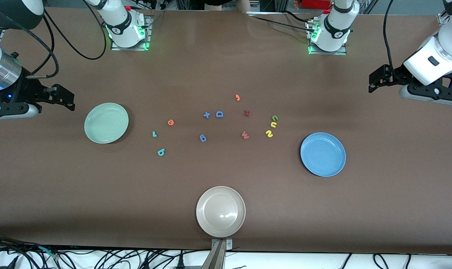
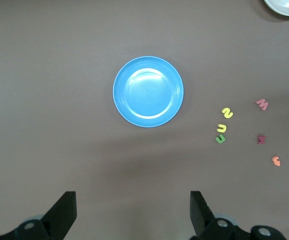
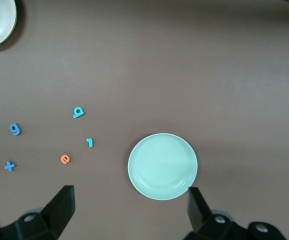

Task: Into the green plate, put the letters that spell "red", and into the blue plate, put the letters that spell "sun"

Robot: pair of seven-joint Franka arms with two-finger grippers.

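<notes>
Both of my grippers hang wide open and empty, the right gripper [image 1: 67, 101] at the left edge of the front view above the table beside the green plate [image 1: 106, 123], the left gripper [image 1: 377, 80] at the right edge, up and out from the blue plate [image 1: 323, 154]; I judge they are parked there so each can serve its own plate. Neither plate holds anything yet: the teal "r" [image 1: 154, 134], orange "e" [image 1: 170, 122] and teal "d" [image 1: 161, 152] lie loose toward centre from the green plate. Clustered to the left and a little up from the blue plate are the yellow "s" [image 1: 269, 133], yellow "u" [image 1: 273, 124] and dark green "n" [image 1: 275, 118], all tiny foam pieces.
</notes>
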